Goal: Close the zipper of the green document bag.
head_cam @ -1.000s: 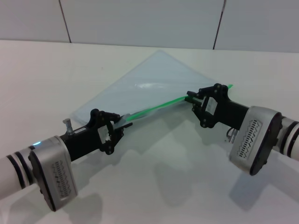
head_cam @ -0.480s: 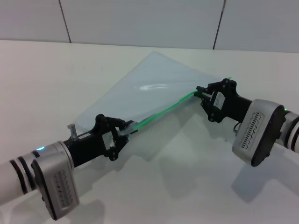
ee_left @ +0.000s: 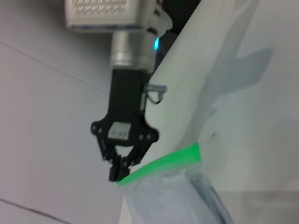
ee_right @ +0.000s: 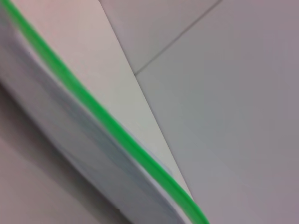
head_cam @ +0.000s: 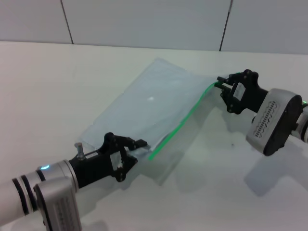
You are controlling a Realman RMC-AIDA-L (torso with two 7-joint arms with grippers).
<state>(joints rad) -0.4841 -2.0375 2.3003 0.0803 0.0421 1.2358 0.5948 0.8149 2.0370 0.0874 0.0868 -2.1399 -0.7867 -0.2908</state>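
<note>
Above the worktop [head_cam: 57, 86], green-zippered document bag [head_cam: 149, 108] hangs btwn left pincer [head_cam: 137, 144] clamping its near corner & right pincer [head_cam: 220, 82] pinching zipper [head_cam: 185, 116] end; over-pull could slip grip.

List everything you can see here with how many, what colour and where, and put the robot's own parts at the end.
Document bag: one, see-through pale blue-grey, over the middle of the table, zipper edge held up by both grippers.
Zipper: one, bright green, along the bag's long edge that faces the right arm, running between the two grippers.
Table: one, white, under everything.
Wall: pale grey panels with dark seams, behind the table.
Left gripper: one, black, at the bag's near corner, by the zipper's near end.
Right gripper: one, black, shut on the zipper at its far end.
</note>
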